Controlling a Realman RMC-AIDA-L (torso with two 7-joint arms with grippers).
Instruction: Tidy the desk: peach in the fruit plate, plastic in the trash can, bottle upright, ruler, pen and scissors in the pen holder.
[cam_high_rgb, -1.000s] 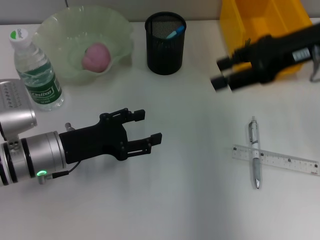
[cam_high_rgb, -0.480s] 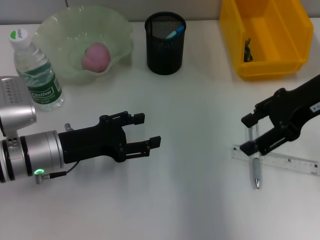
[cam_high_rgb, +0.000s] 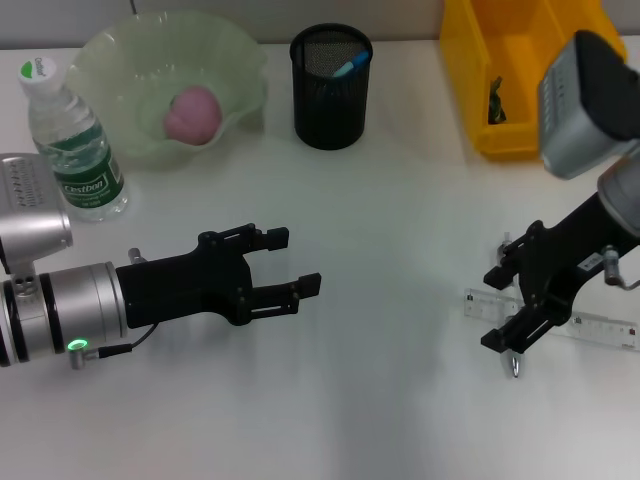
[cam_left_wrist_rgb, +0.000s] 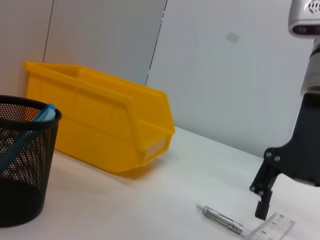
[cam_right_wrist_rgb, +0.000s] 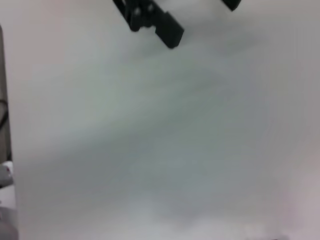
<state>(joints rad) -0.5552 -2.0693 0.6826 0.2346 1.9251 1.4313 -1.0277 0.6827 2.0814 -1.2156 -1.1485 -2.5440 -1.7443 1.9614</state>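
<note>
While your right arm hangs low over the stationery, read the scene as follows.

Step in hand: you are going for the ruler, which lies across the pen on the worktop (cam_high_rgb: 400, 220); both are well apart from the pen holder (cam_high_rgb: 330, 87).
Right pincer (cam_high_rgb: 507, 306): fingers apart, straddling the ruler, not yet clamped on it as far as the head view shows.
Left pincer (cam_high_rgb: 285, 262): fingers apart, empty, idling over the middle of the worktop.
Next move: judge that you need to settle lower, close across the ruler's width without dragging the pen, then carry it to the holder.
Already placed: peach (cam_high_rgb: 192, 112) in the fruit plate (cam_high_rgb: 110, 60); bottle (cam_high_rgb: 72, 142) upright; something blue stands in the holder.
Trash can (cam_high_rgb: 560, 120): the yellow bin holds a dark scrap.
Writing: the bottle's green label reads roughly "Cestbon"; the ruler's markings are too small to read.
</note>
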